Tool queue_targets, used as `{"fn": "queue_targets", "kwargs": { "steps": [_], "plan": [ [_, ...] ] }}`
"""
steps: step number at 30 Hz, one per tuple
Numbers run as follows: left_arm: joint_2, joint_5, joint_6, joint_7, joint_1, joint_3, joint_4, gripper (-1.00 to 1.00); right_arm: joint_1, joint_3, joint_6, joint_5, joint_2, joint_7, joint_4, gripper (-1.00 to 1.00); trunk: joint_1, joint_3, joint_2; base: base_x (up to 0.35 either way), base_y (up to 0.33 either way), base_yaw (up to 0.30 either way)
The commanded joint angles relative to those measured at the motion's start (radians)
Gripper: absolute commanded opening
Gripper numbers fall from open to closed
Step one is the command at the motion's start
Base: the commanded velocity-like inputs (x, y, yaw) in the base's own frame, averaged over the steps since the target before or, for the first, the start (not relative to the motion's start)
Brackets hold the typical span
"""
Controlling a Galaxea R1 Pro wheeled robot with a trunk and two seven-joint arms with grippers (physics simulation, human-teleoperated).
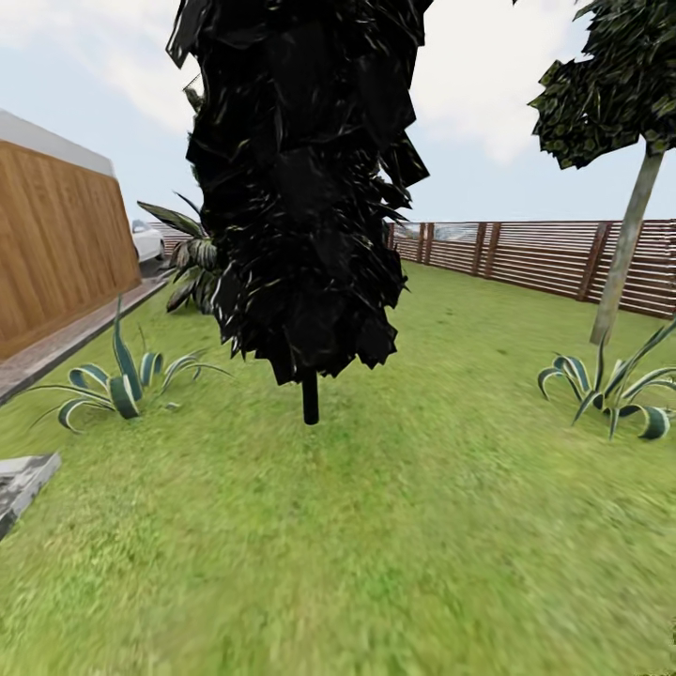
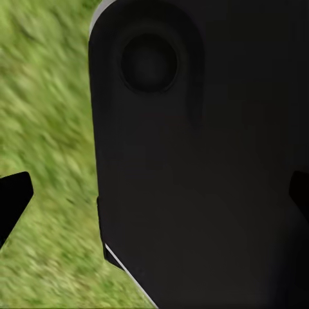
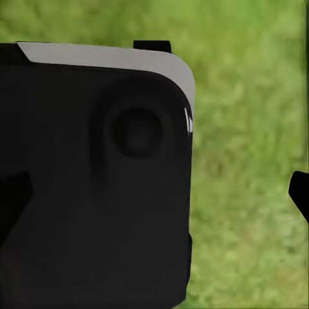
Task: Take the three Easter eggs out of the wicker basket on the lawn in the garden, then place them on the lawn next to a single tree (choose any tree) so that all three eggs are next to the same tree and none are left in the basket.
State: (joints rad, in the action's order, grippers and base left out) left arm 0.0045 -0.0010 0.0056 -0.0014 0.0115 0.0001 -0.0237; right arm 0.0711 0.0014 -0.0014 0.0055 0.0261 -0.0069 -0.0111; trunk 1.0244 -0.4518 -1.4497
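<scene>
We see the black tree cut off by the head view's top edge, and it hides part of the fence behind it. The pale-trunked tree loses most of its crown to the top and right edges. A grey slab runs off the left edge. In both wrist views a dark robot body blocks much of the lawn, which looks blurred, and only finger tips poke in, so we cannot judge the jaws.
</scene>
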Motion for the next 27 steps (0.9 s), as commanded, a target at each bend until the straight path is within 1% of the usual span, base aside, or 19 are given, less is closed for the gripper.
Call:
{"fn": "queue_targets", "kwargs": {
  "steps": [1, 27],
  "plan": [
    [0.0, 0.0, 0.001, 0.0, 0.001, 0.001, -0.002, 1.0, 0.001, 0.0, 0.0, 0.001, 0.0, -0.001, -0.001, 1.0, 0.001, -0.001, 0.0, 0.336, 0.0, -0.288],
    [0.0, 0.003, 0.001, 0.0, 0.001, 0.001, -0.002, 1.0, 0.001, 0.0, -0.002, 0.001, 0.0, -0.001, -0.001, 1.0, 0.001, -0.001, 0.0, 0.336, 0.0, -0.294]
  ]
}}
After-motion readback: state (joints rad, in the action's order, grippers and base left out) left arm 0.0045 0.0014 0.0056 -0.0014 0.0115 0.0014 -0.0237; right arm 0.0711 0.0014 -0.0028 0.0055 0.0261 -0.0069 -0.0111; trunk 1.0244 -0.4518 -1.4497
